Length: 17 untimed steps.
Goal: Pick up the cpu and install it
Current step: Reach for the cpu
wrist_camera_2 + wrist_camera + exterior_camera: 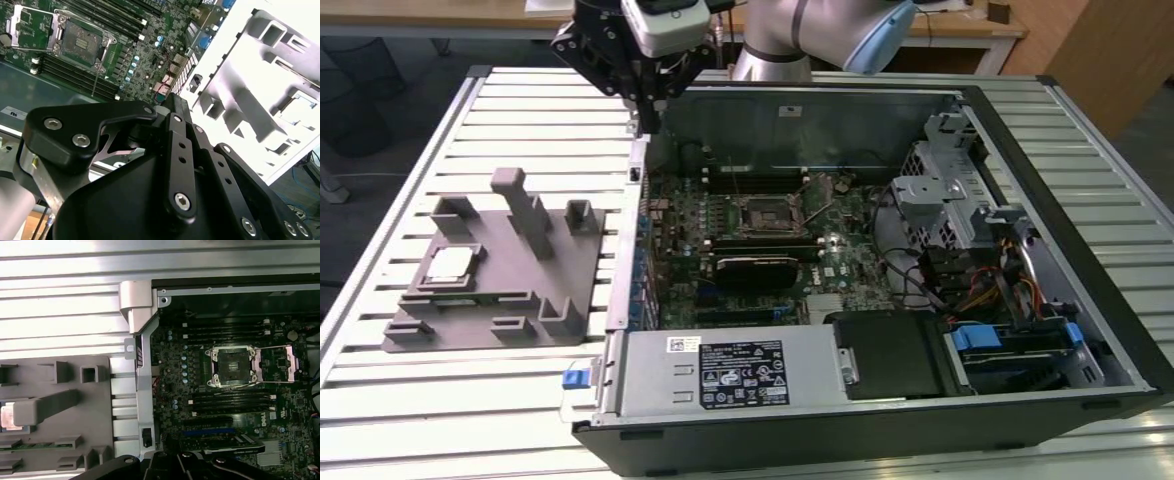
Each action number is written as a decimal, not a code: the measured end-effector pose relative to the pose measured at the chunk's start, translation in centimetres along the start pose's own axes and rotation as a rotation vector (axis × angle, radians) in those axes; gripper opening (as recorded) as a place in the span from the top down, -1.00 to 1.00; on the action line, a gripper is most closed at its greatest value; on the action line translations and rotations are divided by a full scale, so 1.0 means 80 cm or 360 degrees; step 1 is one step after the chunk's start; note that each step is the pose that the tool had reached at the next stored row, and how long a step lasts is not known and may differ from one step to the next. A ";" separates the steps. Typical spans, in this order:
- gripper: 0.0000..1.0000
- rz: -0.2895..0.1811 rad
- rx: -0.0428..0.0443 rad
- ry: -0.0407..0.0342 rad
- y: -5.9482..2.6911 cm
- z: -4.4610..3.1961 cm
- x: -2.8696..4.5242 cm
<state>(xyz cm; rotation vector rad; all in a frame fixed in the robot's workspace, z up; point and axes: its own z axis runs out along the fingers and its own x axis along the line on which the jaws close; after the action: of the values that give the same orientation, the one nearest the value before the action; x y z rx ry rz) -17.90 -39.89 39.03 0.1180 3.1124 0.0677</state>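
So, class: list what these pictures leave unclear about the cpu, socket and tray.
1. cpu: first wrist view, cut off by the picture edge.
2. socket contacts: exterior view, too small.
3. tray: second wrist view, washed out by glare; contents unreadable.

cpu (450, 264): pale metal top, dull sheen | tray (500, 285): matt grey plastic | desk (400, 400): ribbed pale metal, probably aluminium, satin
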 end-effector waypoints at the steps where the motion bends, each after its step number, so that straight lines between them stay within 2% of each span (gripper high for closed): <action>1: 0.79 0.0000 0.0000 0.0000 0.000 0.0000 0.0005; 17: 0.79 0.0000 0.0000 0.0000 -0.001 0.0004 0.0081</action>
<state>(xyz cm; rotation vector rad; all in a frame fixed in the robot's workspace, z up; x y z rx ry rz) -18.55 -39.89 38.98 0.1180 3.1125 0.0677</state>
